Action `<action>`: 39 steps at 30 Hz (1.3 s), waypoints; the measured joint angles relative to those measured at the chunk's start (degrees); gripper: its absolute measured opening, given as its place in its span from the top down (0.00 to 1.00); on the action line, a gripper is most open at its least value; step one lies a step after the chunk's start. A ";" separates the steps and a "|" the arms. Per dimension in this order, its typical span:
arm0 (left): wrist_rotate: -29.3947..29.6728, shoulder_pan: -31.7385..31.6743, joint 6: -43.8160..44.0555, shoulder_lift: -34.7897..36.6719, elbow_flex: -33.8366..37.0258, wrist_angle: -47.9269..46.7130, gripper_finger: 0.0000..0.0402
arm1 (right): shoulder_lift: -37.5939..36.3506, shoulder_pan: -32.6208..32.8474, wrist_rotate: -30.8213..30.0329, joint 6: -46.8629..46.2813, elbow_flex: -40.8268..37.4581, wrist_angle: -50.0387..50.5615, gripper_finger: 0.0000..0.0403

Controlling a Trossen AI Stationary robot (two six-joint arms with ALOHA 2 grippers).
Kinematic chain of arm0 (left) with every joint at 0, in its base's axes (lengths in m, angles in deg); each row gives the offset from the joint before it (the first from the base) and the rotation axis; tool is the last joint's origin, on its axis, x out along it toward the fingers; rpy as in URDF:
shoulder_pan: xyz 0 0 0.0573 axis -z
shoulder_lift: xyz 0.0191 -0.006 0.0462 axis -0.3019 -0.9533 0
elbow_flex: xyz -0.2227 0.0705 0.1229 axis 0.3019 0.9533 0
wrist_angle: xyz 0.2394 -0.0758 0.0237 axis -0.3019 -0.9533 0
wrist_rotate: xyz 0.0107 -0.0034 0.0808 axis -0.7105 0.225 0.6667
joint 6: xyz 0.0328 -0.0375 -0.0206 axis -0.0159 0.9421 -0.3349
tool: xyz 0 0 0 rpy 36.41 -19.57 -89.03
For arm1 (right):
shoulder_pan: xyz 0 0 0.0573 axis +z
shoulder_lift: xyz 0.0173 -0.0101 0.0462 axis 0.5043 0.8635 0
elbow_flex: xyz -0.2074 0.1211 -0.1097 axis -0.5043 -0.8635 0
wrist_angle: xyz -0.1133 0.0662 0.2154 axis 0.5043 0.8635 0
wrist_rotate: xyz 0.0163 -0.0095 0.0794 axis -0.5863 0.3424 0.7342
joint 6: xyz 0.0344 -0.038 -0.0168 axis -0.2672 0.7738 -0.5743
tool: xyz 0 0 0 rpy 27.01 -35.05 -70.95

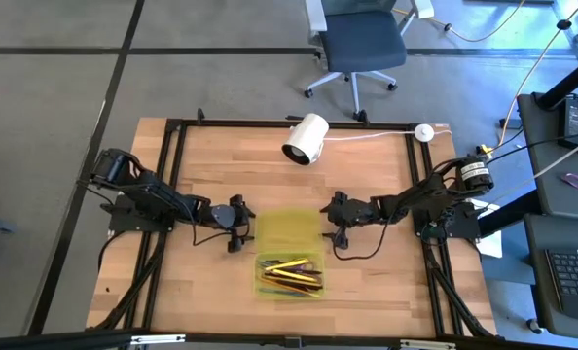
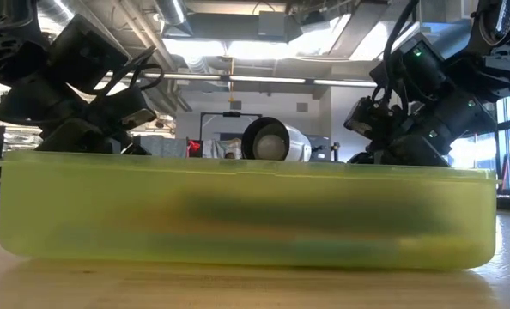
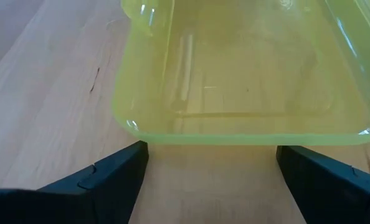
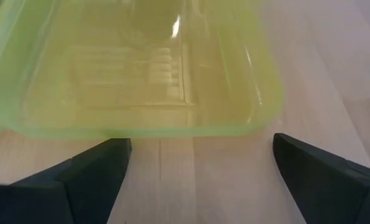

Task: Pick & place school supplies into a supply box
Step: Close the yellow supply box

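Bright, even light; close wrist views blurred.

Yellow-green supply box [image 1: 287,229] (translucent), yellow and orange pencils [image 1: 291,272].

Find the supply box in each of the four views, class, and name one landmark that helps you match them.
High: supply box at centre, between the grippers.
Low: fills the foreground across the picture.
Left wrist: beyond the open fingers, upper middle.
Right wrist: beyond the open fingers, upper left.
Shared landmark: the wooden table.
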 joint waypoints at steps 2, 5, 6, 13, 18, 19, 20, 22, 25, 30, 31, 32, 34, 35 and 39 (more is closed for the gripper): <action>-0.25 -0.27 -0.03 0.00 0.00 0.02 0.13 | 0.00 0.00 0.94 0.73 0.00 0.00 0.02; -1.21 -0.61 -0.13 0.00 0.00 0.29 0.13 | 0.00 0.02 1.40 0.91 0.00 -0.01 0.02; -1.33 -0.64 -0.17 0.00 0.00 0.33 0.13 | -0.02 0.02 1.55 1.32 -0.01 -0.11 0.02; -1.47 -0.64 -0.22 0.02 0.00 0.45 0.13 | 0.07 0.13 3.17 5.47 -0.11 -2.62 0.02; -1.55 -0.59 -0.22 0.04 0.00 0.61 0.13 | 0.11 0.17 3.17 9.05 -0.13 -3.64 0.02; -1.60 -0.59 -0.22 0.04 0.00 0.65 0.13 | 0.11 0.17 3.06 9.30 -0.13 -3.69 0.02; -1.68 -0.59 -0.28 0.04 0.00 0.69 0.13 | 0.11 0.17 2.99 9.33 -0.13 -3.73 0.02; -1.69 -0.59 -1.58 0.05 0.00 0.85 0.13 | 0.11 0.17 2.79 9.37 -0.13 -3.76 0.02; -1.68 -0.46 -4.82 0.07 -0.02 2.11 0.13 | 0.07 0.17 2.45 9.45 -0.13 -3.97 0.02; -1.63 -0.44 -6.68 0.09 -0.07 3.28 0.13 | -0.02 0.17 1.96 9.66 -0.13 -4.16 0.02; -1.60 -0.44 -6.79 0.10 -0.10 3.39 0.13 | -0.02 0.17 1.94 9.93 -0.13 -4.22 0.02; -1.60 -0.44 -7.24 0.11 -0.11 3.40 0.13 | -0.02 0.17 1.90 10.71 -0.13 -4.33 0.02; -1.60 -0.44 -8.93 0.11 -0.11 3.39 0.13 | -0.04 0.17 1.71 12.31 -0.11 -4.70 0.02; -1.57 -0.44 -9.96 0.11 -0.14 3.39 0.13 | -0.04 0.15 1.62 12.95 -0.11 -4.90 0.02; -1.53 -0.44 -12.60 0.12 -0.17 3.79 0.13 | -0.04 0.13 1.46 15.83 -0.11 -5.75 0.02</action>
